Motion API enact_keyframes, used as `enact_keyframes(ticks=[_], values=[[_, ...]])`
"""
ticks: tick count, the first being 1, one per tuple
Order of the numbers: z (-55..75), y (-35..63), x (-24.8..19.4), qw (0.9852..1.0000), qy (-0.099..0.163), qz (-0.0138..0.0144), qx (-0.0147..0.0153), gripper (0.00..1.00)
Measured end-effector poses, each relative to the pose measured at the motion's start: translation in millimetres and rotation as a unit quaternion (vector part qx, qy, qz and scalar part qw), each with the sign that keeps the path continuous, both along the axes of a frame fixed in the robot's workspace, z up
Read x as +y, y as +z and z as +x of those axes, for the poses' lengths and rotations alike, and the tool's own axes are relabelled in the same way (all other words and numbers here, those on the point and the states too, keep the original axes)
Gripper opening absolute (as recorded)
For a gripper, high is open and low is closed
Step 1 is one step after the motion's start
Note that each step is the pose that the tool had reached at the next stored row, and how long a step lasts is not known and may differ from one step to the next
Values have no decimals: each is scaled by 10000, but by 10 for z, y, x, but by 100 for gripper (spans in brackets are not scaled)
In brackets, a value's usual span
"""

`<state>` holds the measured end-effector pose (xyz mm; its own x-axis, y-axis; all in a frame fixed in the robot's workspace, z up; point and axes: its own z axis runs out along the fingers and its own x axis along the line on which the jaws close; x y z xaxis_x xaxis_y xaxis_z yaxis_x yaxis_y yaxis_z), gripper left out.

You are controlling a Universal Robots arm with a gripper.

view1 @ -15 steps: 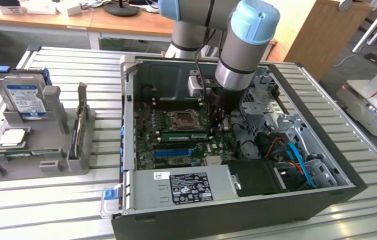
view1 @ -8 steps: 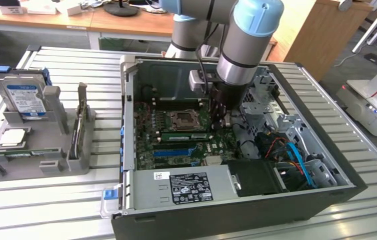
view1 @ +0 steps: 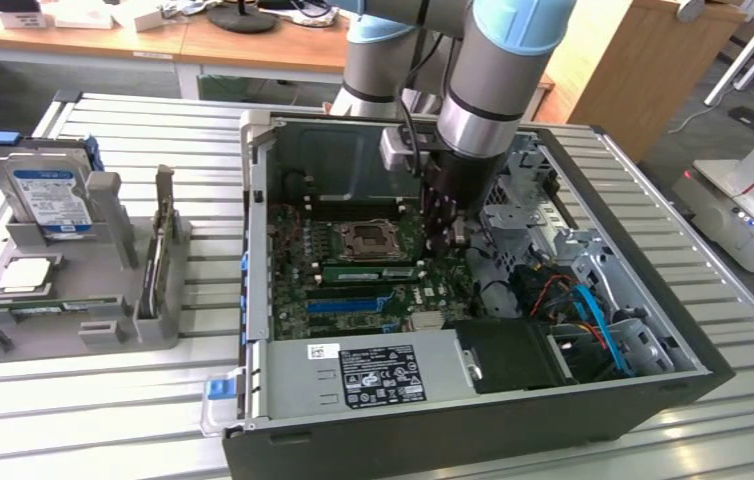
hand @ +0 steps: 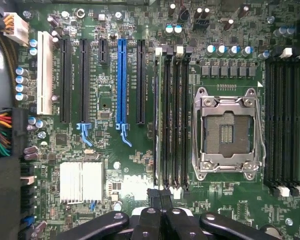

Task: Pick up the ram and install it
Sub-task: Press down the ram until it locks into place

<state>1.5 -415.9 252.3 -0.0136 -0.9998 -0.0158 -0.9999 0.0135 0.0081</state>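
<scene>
Exterior view
Bench (view1: 110, 420): slatted metal; it carries an open computer case (view1: 484, 420) and, toward the exterior view's left, a grey fixture (view1: 150, 320).
Fixture contents: a silver hard drive (view1: 50, 195) with a blue-white label stands upright; a square CPU chip (view1: 30, 275) lies flat just in front of it.
Arm (view1: 497, 80): reaches down into the case from above, over the motherboard (view1: 304, 300).
Tool (view1: 451, 235): low over the board, just to the exterior view's right of the empty CPU socket (view1: 366, 238).
Tool state: cannot tell whether it is clenched or released (its dark body hides the tip).
Ram (view1: 370, 271): a green stick with a pale label, lying along the memory slots just in front of the socket. Its end toward the exterior view's right is near the tool.
Ram seating: cannot tell whether it is fully down in a slot.

Wrist view
Tool (hand: 160, 199): black linkages sit at one end of the memory slots (hand: 171, 120).
Slots: a bank of dark parallel channels beside the CPU socket (hand: 226, 132) (the ram's thin edge cannot be told apart from them here).
Socket: open, with its metal frame around bare contacts.
Other board parts: a blue expansion slot (hand: 121, 82), a white finned heatsink (hand: 81, 181).
</scene>
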Motion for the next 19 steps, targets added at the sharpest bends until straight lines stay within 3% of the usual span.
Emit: enact_keyframes(ticks=[7,19], values=[[-24,0,0,10000,0,0,0,11],[-491,-13,0,10000,0,0,-2,11]])
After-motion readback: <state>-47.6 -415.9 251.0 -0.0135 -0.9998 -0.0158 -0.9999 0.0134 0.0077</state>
